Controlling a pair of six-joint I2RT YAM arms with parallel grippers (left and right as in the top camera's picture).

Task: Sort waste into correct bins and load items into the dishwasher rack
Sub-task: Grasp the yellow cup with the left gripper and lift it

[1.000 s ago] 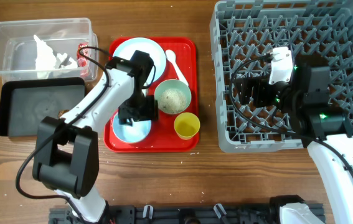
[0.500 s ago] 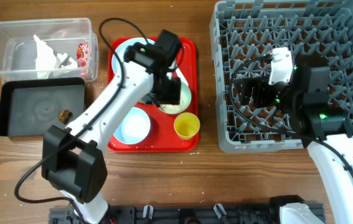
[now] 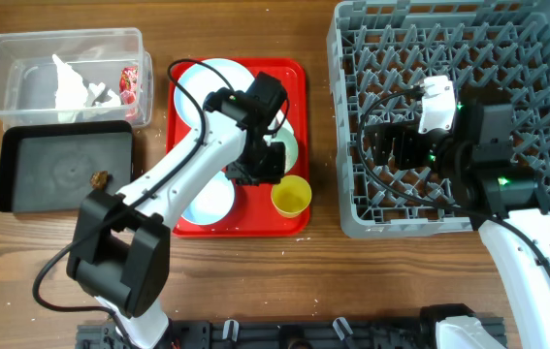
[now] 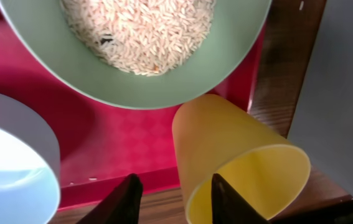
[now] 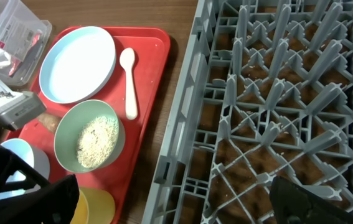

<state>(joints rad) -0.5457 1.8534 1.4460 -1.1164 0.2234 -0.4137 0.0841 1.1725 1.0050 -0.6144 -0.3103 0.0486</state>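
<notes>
My left gripper (image 3: pixel 258 163) is open over the red tray, between the green bowl and the yellow cup (image 3: pixel 291 197). In the left wrist view its fingertips (image 4: pixel 176 202) straddle the near wall of the yellow cup (image 4: pixel 238 162). The green bowl (image 4: pixel 139 37) holds white rice-like crumbs. A pale blue bowl (image 3: pixel 209 196) and a pale blue plate (image 3: pixel 202 79) are on the tray. My right gripper (image 3: pixel 388 145) is open and empty above the grey dishwasher rack (image 3: pixel 507 58); the right wrist view shows its fingertips (image 5: pixel 176 199) spread wide. The clear tub (image 3: pixel 22 48) holds a white scrap (image 3: pixel 69 85) and a red wrapper (image 3: pixel 129 82). The black tray (image 3: pixel 32 189) holds a brown lump (image 3: pixel 100 177).
A white spoon (image 5: pixel 128 74) lies on the red tray (image 3: pixel 245 225) beside the plate. A small brown piece (image 5: pixel 47 121) lies on the tray next to the green bowl. The rack's grey wall stands just right of the yellow cup.
My left gripper moved from over the pale blue bowl up across the green bowl, then down to the yellow cup. The right arm has not moved.
</notes>
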